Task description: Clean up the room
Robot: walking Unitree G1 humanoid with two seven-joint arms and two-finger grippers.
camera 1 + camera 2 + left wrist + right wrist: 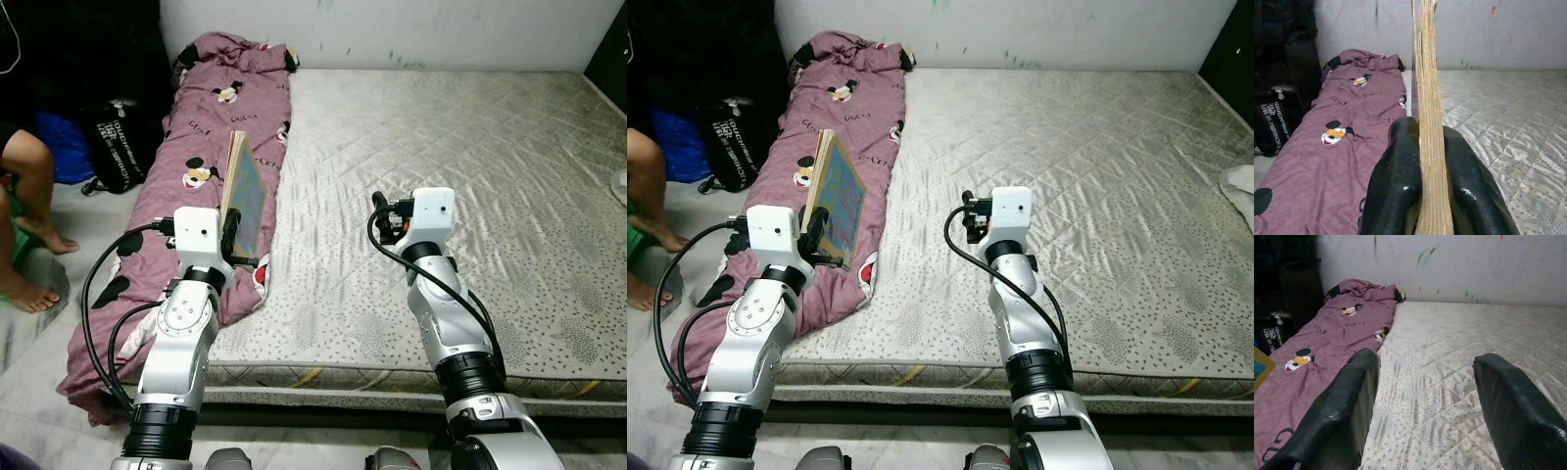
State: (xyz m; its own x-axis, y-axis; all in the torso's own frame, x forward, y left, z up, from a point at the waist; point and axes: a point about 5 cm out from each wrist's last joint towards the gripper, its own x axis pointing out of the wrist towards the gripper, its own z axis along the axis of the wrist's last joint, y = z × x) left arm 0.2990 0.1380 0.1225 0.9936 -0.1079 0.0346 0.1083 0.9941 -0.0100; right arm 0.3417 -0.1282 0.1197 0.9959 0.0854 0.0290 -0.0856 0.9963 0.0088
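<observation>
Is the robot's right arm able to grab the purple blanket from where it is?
Probably yes. The right gripper is open over the bare mattress, and the purple blanket lies just to its left with nothing between. The left gripper, holding the book, is nearer.
</observation>
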